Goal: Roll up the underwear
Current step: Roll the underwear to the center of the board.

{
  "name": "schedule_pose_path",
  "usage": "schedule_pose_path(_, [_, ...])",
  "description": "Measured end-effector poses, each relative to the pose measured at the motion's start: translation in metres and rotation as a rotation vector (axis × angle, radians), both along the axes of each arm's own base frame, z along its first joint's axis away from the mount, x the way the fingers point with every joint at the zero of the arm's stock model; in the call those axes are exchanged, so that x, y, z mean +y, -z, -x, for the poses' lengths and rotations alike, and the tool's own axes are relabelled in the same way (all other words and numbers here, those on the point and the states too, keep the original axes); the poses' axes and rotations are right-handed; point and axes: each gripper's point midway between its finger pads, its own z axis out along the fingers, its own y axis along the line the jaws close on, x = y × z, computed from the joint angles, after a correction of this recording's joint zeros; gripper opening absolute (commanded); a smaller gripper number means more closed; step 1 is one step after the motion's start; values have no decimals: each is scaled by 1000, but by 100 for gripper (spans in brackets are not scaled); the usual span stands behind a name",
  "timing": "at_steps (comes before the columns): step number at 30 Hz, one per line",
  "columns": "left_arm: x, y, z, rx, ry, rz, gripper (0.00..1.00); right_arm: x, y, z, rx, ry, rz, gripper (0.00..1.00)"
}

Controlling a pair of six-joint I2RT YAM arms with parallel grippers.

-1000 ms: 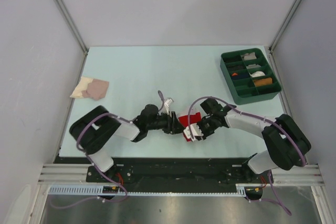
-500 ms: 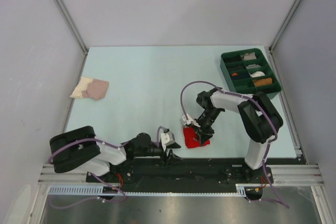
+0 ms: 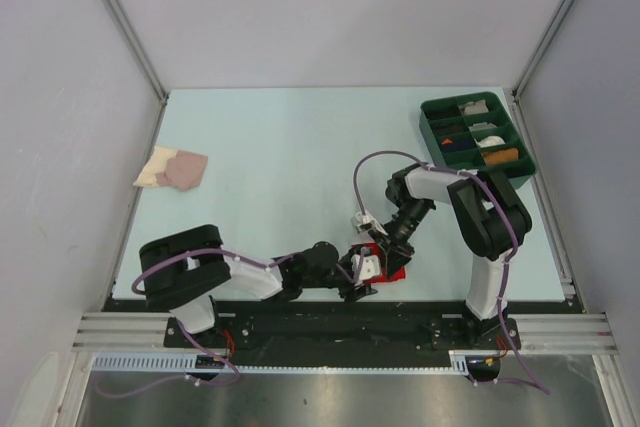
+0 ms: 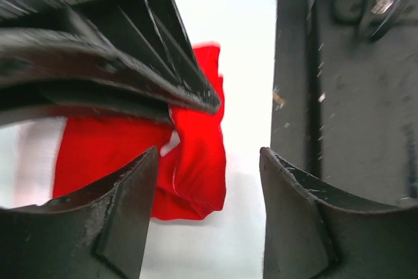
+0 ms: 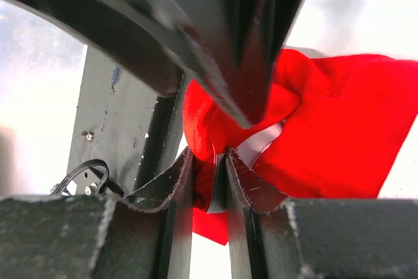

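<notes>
The red underwear (image 3: 388, 265) lies bunched near the table's front edge, right of centre. It shows in the left wrist view (image 4: 189, 161) and the right wrist view (image 5: 339, 122) with a strip of white trim. My right gripper (image 3: 381, 251) is shut on a fold of the underwear (image 5: 210, 181). My left gripper (image 3: 361, 277) is open, low over the table just left of the underwear; its fingers (image 4: 111, 220) stand on either side of the cloth's near corner without touching it. The right gripper's dark body hides the cloth's upper part in the left wrist view.
A beige-and-pink folded cloth (image 3: 172, 167) lies at the far left. A green compartment tray (image 3: 476, 142) with small items stands at the back right. The table's front edge and black rail (image 4: 346, 96) run just beside the underwear.
My left arm has swung from the front rail toward the underwear. My right gripper has stayed on the cloth and shifted slightly right.
</notes>
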Motion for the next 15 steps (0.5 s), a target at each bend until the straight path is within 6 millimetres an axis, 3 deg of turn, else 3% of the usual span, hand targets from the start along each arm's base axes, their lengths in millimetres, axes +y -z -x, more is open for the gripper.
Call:
schedule_pose_path(2, [1,13,-2,-6,-12,-52,47,0,0,0,7,5,-1,23])
schedule_pose_path(3, [2,18,-4,-10,-18,-73,26,0,0,0,9,7,-2,24])
schedule_pose_path(6, [4,23,-8,-19,-33,-109,0,0,1,-1,11,12,1,34])
schedule_pose_path(11, [1,24,-11,40,-42,-137,0,-4,1,-7,16,60,30,52])
schedule_pose_path(13, [1,23,-13,101,-54,-127,0,-4,-3,-20,-27,106,23,53])
schedule_pose_path(15, [2,22,-15,197,-68,-109,0,-7,-19,-41,-131,173,-20,54])
